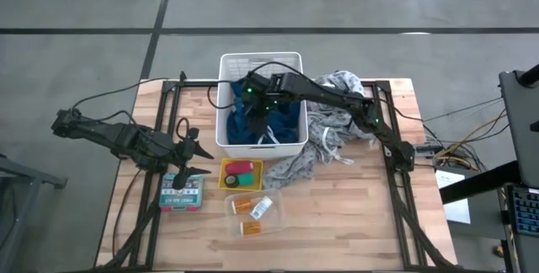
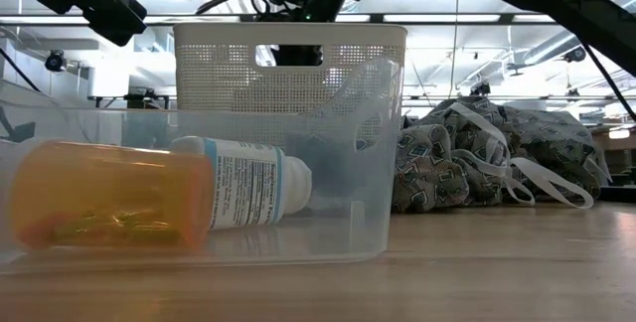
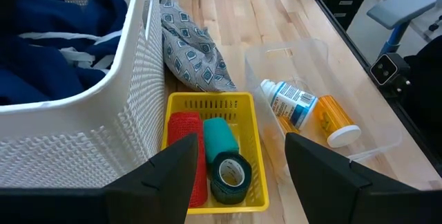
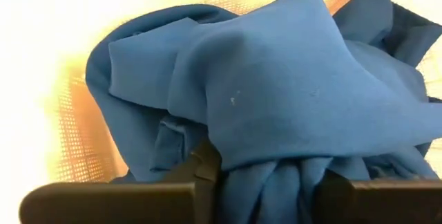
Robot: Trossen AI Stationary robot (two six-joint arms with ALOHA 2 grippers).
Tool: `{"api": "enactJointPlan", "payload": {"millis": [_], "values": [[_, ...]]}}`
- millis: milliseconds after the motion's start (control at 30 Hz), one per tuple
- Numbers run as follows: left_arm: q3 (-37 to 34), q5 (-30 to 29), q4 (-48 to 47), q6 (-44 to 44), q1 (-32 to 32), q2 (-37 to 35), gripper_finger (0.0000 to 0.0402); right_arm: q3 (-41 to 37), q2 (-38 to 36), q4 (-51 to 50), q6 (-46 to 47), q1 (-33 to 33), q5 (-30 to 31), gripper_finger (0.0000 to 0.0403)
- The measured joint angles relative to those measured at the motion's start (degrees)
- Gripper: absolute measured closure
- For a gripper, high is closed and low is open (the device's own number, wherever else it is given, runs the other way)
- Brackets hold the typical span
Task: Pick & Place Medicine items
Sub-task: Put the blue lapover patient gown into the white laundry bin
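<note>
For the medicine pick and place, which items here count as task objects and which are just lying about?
Task items:
- orange pill bottle and white labelled bottle in the clear tub
- red roll and dark green roll in the yellow tray
- blue cloth in the white basket

Lying about:
- grey patterned cloth
- first aid box

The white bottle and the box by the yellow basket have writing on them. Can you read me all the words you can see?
White bottle: printed label, letters too small and blurred to read.
Box: white lettering on its top, "FIRST AID KIT".
Orange pill bottle: no text shows.
No other words, numbers or signs can be read.
</note>
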Motion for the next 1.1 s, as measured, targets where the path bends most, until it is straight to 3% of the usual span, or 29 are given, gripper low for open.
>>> {"api": "enactJointPlan", "payload": {"millis": [333, 900, 1100], "values": [[0.0, 0.0, 0.0, 0.0, -0.02, 0.0, 0.0176, 0.0, 0.0, 0.16, 11.68, 0.11, 0.36, 0.0292], [0.0, 0.0, 0.0, 0.0, -0.01, 0.0, 0.0176, 0.0, -0.09, 3.26, 16.42, -0.24, 0.54, 0.0079], [-0.01, 0.0, 0.0, 0.0, 0.0, -0.02, 0.0176, 0.0, -0.09, 3.26, 14.92, -0.3, 0.52, 0.0035]]}}
